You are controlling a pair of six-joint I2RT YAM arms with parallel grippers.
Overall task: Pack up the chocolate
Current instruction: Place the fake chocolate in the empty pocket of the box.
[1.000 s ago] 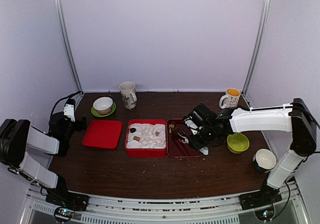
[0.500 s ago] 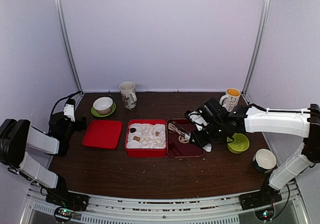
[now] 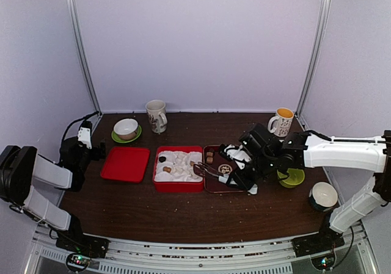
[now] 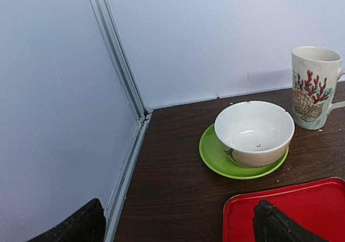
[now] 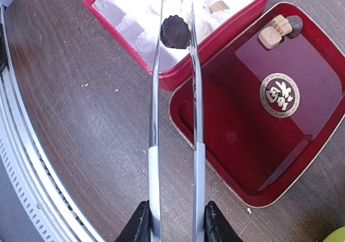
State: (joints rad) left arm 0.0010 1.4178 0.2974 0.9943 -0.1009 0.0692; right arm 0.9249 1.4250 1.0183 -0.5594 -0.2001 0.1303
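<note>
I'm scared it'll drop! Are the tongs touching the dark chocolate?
Touching. The right wrist view shows the tongs pinching the dark chocolate from both sides.

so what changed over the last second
The right gripper swung the tongs left, from over the dark red tray to the right edge of the red box. Their tips now pinch a dark chocolate above the white insert. The left gripper and the red lid stayed put.
</note>
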